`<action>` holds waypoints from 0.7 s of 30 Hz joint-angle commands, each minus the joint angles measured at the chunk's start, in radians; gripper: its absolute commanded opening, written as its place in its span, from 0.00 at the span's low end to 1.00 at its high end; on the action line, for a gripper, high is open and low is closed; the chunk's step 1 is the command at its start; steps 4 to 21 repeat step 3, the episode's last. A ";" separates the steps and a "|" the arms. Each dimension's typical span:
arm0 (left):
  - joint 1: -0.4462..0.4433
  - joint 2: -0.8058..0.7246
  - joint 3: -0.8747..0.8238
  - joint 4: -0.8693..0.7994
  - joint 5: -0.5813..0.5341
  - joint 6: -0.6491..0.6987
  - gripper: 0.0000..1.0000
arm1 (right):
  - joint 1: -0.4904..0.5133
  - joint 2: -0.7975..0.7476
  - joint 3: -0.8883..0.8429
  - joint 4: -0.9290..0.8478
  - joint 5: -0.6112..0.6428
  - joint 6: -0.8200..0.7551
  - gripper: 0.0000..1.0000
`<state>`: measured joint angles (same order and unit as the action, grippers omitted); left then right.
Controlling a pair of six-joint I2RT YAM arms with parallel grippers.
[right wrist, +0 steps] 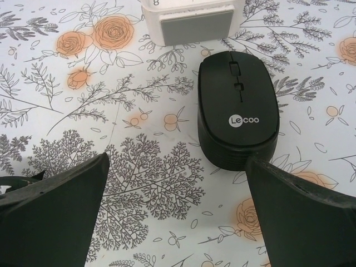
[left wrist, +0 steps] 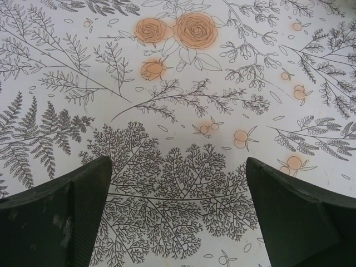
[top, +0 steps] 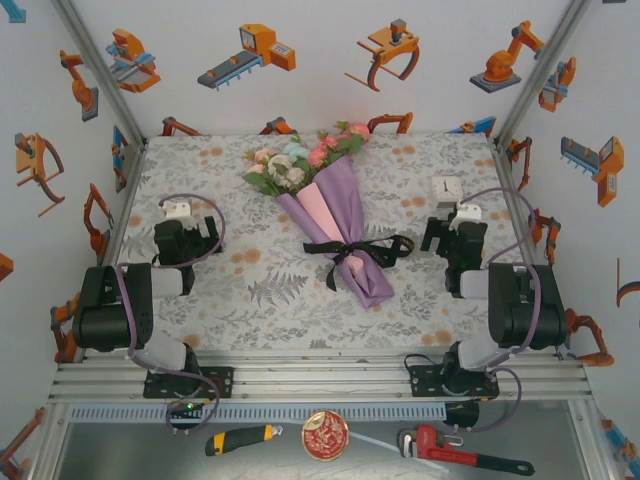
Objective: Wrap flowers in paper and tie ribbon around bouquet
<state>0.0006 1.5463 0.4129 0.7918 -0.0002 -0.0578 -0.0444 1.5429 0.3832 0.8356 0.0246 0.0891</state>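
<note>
Bouquet (top: 335, 215) dead centre on the surface (top: 250, 300), lying flat between my two arms and touching neither. On the top camera the flowers (top: 300, 160) fan out toward the far edge, pink, white and pale blue heads over green leaves. The purple paper (top: 350, 200) runs down from them in a cone, narrow end pointing toward the near side and a bit to my right. A strip of the pink reverse shows along the fold. The black ribbon (top: 355, 250) is knotted around the lower part of the cone, with loops and tails spilling out on both sides of it.

Left end effector (top: 185, 222) sits well off to the left of the bouquet. On its wrist camera the left end effector (left wrist: 177, 167) has its jaws spread wide, with nothing between them but printed ferns and orange roses.

Right end effector (top: 455, 228) is over by the right edge, also well apart from the bouquet. Its wrist camera shows the right end effector (right wrist: 177, 164) gaping wide too, holding nothing. A black computer mouse (right wrist: 236, 114) lies just ahead of the right-hand finger, and a white block (right wrist: 192, 22) sits just beyond the mouse.

Down on the near ledge I can see a utility knife (top: 240, 438), a round red tin (top: 325, 433) and a red pipe wrench (top: 460, 452).
</note>
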 commanded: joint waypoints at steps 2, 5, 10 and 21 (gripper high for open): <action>-0.004 -0.007 0.001 0.026 -0.004 0.019 0.97 | -0.006 0.003 0.009 0.027 -0.009 -0.018 0.99; -0.004 -0.006 0.001 0.026 -0.004 0.019 0.97 | -0.005 0.002 0.003 0.036 -0.008 -0.017 0.99; -0.004 -0.006 0.001 0.026 -0.004 0.019 0.97 | -0.005 0.002 0.003 0.036 -0.008 -0.017 0.99; -0.004 -0.006 0.001 0.026 -0.004 0.019 0.97 | -0.005 0.002 0.003 0.036 -0.008 -0.017 0.99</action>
